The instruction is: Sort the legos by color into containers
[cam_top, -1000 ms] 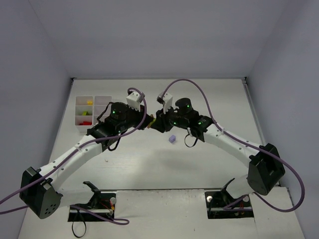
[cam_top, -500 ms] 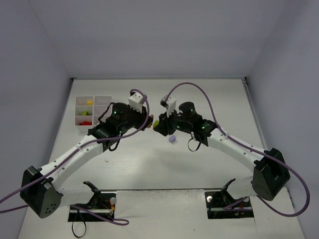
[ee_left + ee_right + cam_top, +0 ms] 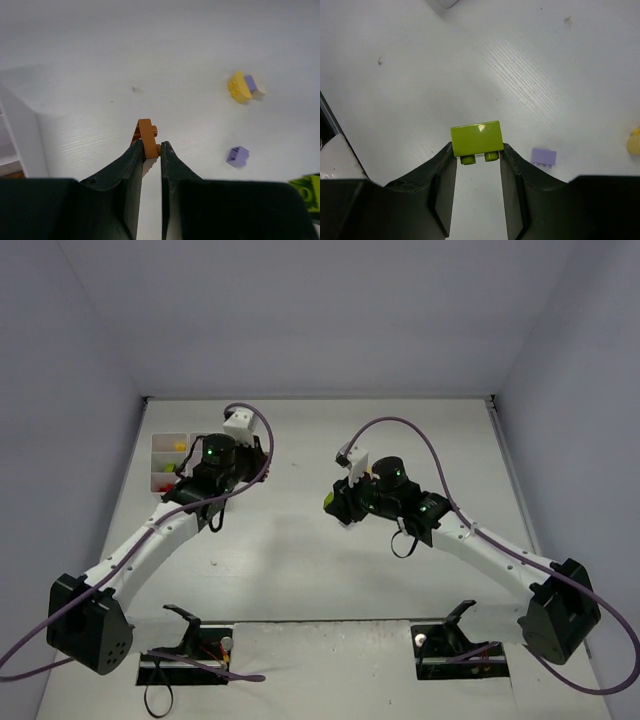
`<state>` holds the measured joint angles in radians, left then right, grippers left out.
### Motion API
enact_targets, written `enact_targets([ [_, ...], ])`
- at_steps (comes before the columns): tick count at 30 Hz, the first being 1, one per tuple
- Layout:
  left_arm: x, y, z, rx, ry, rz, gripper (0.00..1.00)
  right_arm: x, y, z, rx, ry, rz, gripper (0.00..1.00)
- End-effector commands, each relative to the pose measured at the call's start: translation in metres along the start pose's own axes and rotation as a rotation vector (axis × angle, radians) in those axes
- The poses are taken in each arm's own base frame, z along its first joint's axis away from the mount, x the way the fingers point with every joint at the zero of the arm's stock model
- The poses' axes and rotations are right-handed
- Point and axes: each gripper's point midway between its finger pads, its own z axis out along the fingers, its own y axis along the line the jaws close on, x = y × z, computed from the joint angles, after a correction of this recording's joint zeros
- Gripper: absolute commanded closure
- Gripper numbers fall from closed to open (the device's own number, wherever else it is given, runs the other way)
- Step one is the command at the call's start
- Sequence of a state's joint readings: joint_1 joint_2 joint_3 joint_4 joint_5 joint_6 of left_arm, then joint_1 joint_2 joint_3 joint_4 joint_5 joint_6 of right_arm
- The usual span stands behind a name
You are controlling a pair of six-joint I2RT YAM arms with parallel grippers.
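The left gripper (image 3: pixel 151 146) hung just beside the tray (image 3: pixel 12 135), its two fingers pinched almost together on one brown brick (image 3: pixel 148 134), held on edge above the table (image 3: pixel 150 50). The right gripper (image 3: pixel 476 150), well to the right of the tray, clamped one lime brick (image 3: pixel 476 137) by its ends, two studs facing the wrist. Four bricks lay loose, farther from the tray than either gripper. One was a lilac brick (image 3: pixel 238 156) on its own. The other three were touching: one yellow brick (image 3: pixel 238 87), one lilac brick and one pale brick (image 3: pixel 255 86).
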<state>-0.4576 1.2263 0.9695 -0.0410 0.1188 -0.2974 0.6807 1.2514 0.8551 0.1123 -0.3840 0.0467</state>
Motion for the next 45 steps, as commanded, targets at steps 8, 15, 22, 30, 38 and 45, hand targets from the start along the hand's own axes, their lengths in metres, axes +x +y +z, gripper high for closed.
enact_targets([
  [8, -0.040, 0.118, -0.033, -0.508, -0.178, -0.289, 0.93, -0.028, -0.006, -0.026, 0.060, -0.098, -0.034, 1.00],
  [15, -0.029, 0.152, -0.039, -0.680, -0.197, -0.409, 0.93, -0.032, -0.003, -0.033, 0.051, -0.107, -0.031, 1.00],
  [22, -0.013, 0.174, -0.035, -0.775, -0.163, -0.502, 0.93, -0.038, -0.004, -0.033, 0.046, -0.113, -0.042, 1.00],
  [30, 0.000, 0.185, -0.033, -0.826, -0.166, -0.565, 0.93, -0.034, -0.009, -0.031, 0.046, -0.102, -0.035, 1.00],
  [38, 0.002, 0.191, -0.033, -0.844, -0.177, -0.583, 0.93, -0.031, -0.013, -0.031, 0.043, -0.094, -0.025, 1.00],
  [45, 0.006, 0.196, -0.031, -0.860, -0.182, -0.596, 0.93, -0.028, -0.015, -0.032, 0.045, -0.091, -0.019, 1.00],
])
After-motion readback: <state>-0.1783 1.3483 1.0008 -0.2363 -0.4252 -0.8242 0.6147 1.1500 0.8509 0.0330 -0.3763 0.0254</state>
